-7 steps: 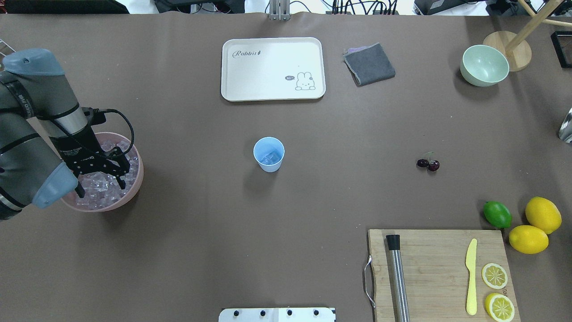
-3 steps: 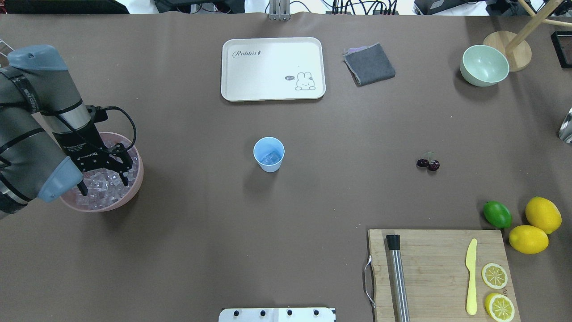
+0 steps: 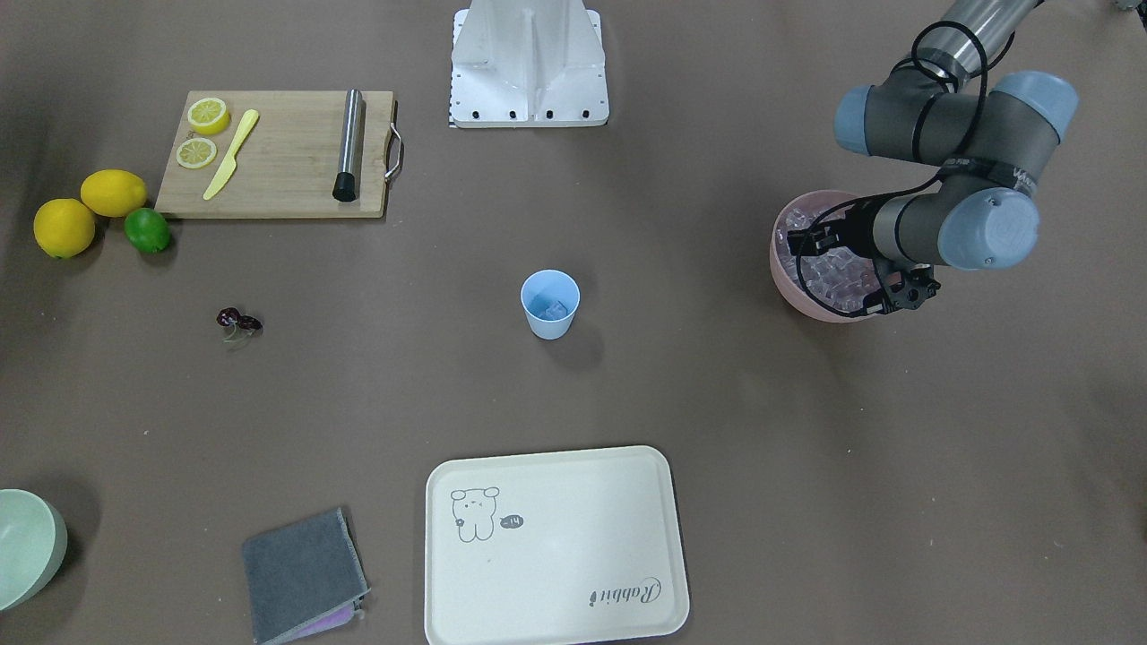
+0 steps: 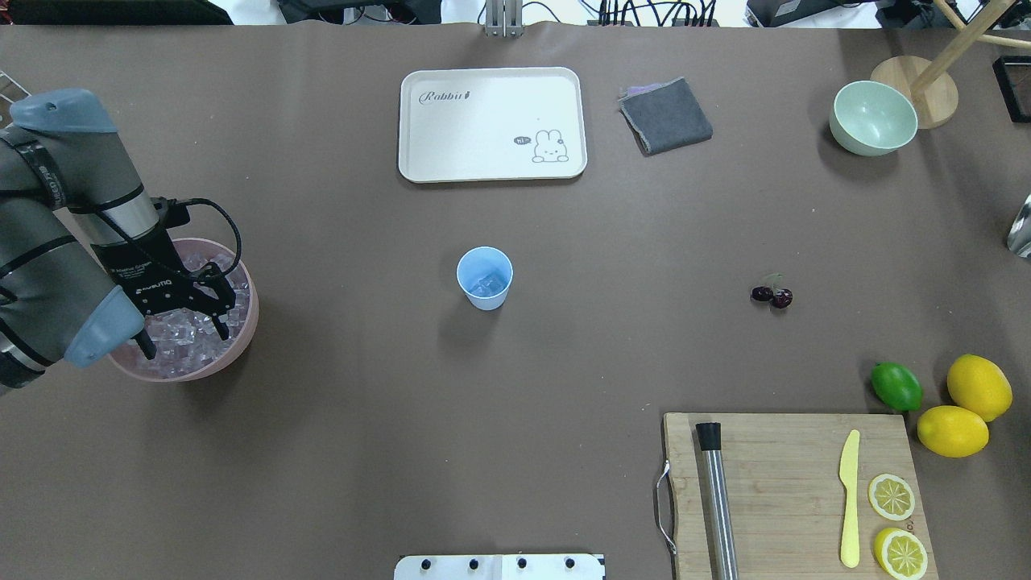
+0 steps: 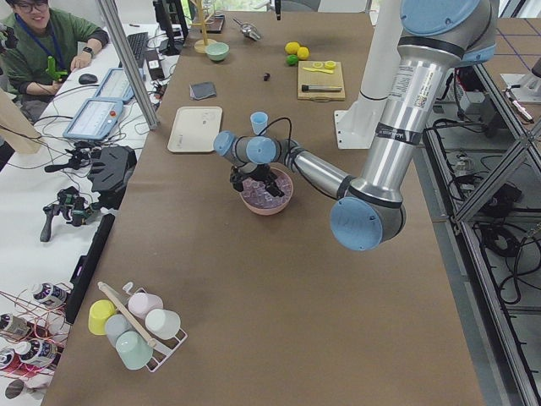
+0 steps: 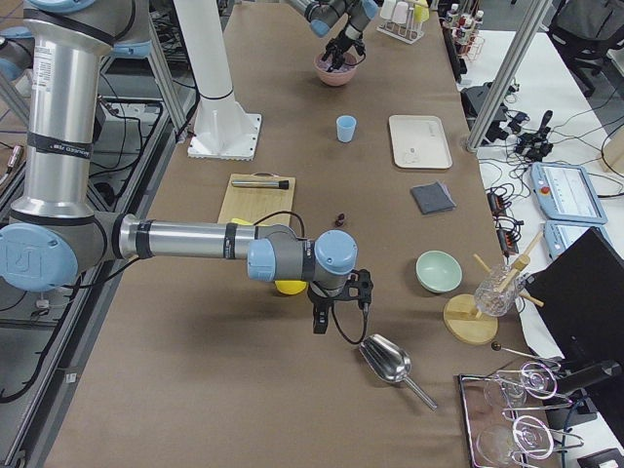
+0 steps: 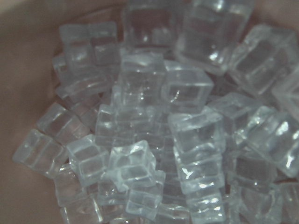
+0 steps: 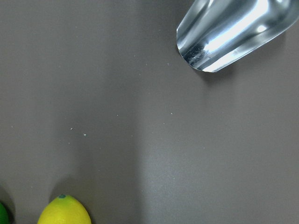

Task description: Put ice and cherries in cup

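The light blue cup [image 4: 484, 278] stands mid-table with clear ice inside it. The heap of ice [image 4: 179, 341] fills a pink bowl [image 4: 250, 306] at the left; up close the ice [image 7: 154, 130] covers most of the left wrist view. My left gripper [image 4: 184, 340] is open and pointed down into that bowl, its fingers straddling the cubes with nothing pinched between them. The dark cherries [image 4: 772, 296] lie on the table right of the cup. My right gripper [image 6: 336, 308] hangs low over bare table far right; it is open.
A cream tray [image 4: 491, 121], grey cloth [image 4: 666, 115] and pale green bowl [image 4: 874, 117] sit at the back. A cutting board [image 4: 789, 483] with a knife, lemon slices and a metal rod is front right, beside a lime [image 4: 896, 386] and lemons. A metal scoop [image 8: 233, 32] lies near the right gripper.
My left gripper rose a little over the ice, then sank back towards it, staying open. Cup and cherries have not moved.
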